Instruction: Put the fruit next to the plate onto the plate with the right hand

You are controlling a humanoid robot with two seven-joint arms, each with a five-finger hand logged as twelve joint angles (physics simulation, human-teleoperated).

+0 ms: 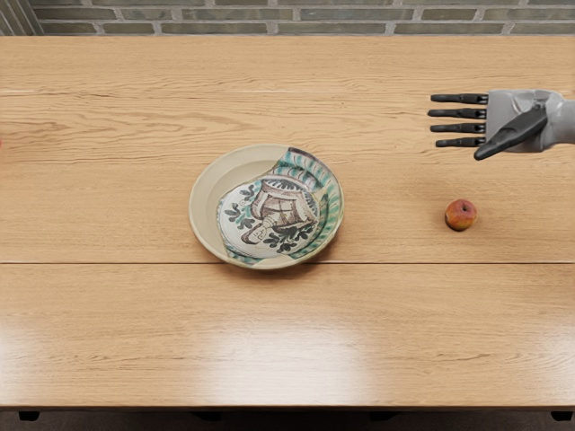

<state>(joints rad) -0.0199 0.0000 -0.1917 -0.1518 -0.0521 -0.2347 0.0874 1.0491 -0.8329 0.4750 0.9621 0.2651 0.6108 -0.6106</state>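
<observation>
A small red-orange fruit (460, 215) lies on the wooden table, well to the right of the plate (208, 193). The plate is cream with a green rim band and a painted dark figure, and it sits near the table's middle with nothing on it. My right hand (467, 124) comes in from the right edge and hovers above and behind the fruit, apart from it. Its fingers (456, 113) point straight to the left, spread flat, and hold nothing. The left arm does not show.
The wooden table (287, 341) fills the view, with a seam running across below the plate. A brick wall (287, 16) runs along the far edge. A tiny red sliver (1, 142) shows at the left border.
</observation>
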